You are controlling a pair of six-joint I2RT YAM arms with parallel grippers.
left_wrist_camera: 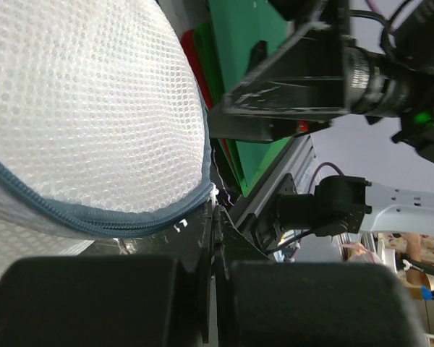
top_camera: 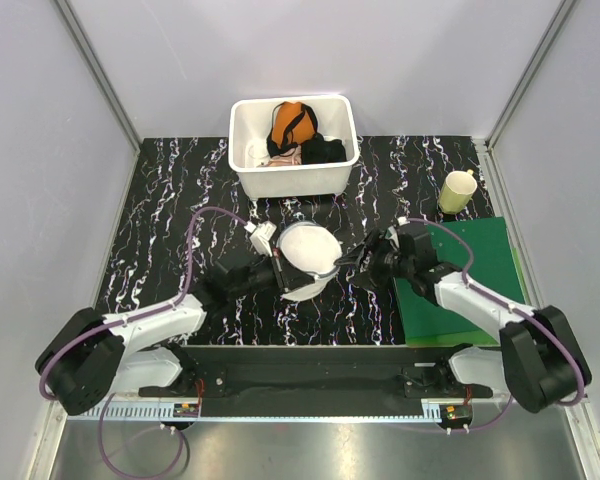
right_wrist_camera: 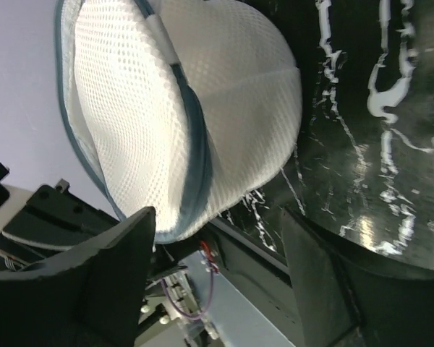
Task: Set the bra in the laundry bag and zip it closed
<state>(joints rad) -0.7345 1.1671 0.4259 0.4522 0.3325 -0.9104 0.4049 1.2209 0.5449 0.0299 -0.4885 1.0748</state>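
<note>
Black, white-veined bench (top_camera: 160,230) inside pale grey walls (top_camera: 40,150); a white tub (top_camera: 285,182) stands at the back, a green mat (top_camera: 485,255) lies on my right. Mid-bench, my left jaws pinch the laundry bag (top_camera: 308,258) by its edge; my right jaws gape just beside it.

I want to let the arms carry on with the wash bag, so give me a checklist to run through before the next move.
1. Left gripper shut on the edge of the bag: ok.
2. Right gripper open and gripping nothing: ok.
3. Bra inside the bag: cannot tell, the mesh hides what is in it.
4. Zipper closed: the stretch in view looks shut; the rest, cannot tell.
5. Bag apart from the tub: ok.
</note>
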